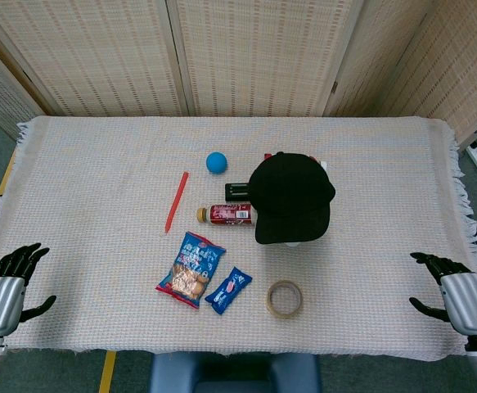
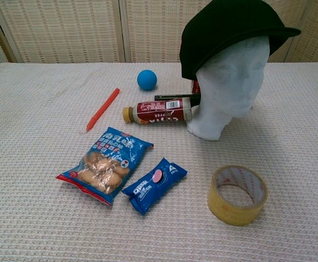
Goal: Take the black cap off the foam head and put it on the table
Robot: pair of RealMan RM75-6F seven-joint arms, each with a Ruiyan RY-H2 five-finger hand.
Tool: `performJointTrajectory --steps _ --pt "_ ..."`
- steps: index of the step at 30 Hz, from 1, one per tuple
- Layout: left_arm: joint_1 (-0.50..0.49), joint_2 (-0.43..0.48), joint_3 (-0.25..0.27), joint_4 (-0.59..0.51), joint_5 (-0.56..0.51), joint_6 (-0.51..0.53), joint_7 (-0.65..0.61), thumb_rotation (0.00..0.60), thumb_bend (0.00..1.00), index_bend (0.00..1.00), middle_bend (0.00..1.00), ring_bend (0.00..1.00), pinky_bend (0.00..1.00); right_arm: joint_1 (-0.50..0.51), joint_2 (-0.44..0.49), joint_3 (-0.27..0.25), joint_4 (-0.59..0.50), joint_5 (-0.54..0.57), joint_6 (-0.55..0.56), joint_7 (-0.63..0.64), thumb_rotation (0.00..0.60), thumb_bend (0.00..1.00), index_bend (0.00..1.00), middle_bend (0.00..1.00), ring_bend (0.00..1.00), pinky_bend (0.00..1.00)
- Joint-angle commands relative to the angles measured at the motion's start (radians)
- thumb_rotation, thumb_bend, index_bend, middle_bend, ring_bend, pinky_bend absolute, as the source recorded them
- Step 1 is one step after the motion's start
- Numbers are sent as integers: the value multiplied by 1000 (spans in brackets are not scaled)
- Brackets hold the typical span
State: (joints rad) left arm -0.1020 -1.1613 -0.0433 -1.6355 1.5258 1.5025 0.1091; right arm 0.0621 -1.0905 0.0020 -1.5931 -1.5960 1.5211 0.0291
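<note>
The black cap (image 1: 290,196) (image 2: 229,30) sits on the white foam head (image 2: 227,87), which stands upright a little right of the table's middle, its brim toward the robot. From above the cap hides nearly all of the head. My left hand (image 1: 7,286) hovers over the table's near left corner, fingers spread, holding nothing. My right hand (image 1: 459,295) hovers over the near right corner, fingers apart and empty. Both hands are far from the cap and show only in the head view.
A blue ball (image 1: 216,162), a red pen (image 1: 177,201), a lying bottle (image 1: 226,214) and a black object (image 1: 238,191) lie left of the head. Two blue snack packs (image 1: 191,268) (image 1: 228,290) and a tape roll (image 1: 285,298) lie near the front edge.
</note>
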Motion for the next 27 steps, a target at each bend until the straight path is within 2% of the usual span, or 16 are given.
performJointTrajectory --steps 1,12,21,24,27 --pt "-3 -1 2 1 -5 -9 1 600 217 196 165 135 200 1 -1 1 -2 1 -3 -2 600 25 242 340 358 462" --pt "-1 2 5 -2 -4 -8 3 600 217 196 165 135 200 3 6 -3 -12 7 -24 0 600 25 240 338 390 499" --pt "-3 3 4 -12 -5 -10 18 600 216 196 165 135 200 59 4 20 -41 -34 -62 -22 600 26 223 330 412 536" --pt "-3 5 3 -16 -9 -11 23 600 216 196 165 135 200 98 1 38 -59 -58 -85 -41 600 26 220 330 467 589" --pt "-3 8 3 -20 -9 -9 26 600 217 196 165 135 201 139 -2 64 -78 -75 -103 -56 600 26 218 330 590 696"
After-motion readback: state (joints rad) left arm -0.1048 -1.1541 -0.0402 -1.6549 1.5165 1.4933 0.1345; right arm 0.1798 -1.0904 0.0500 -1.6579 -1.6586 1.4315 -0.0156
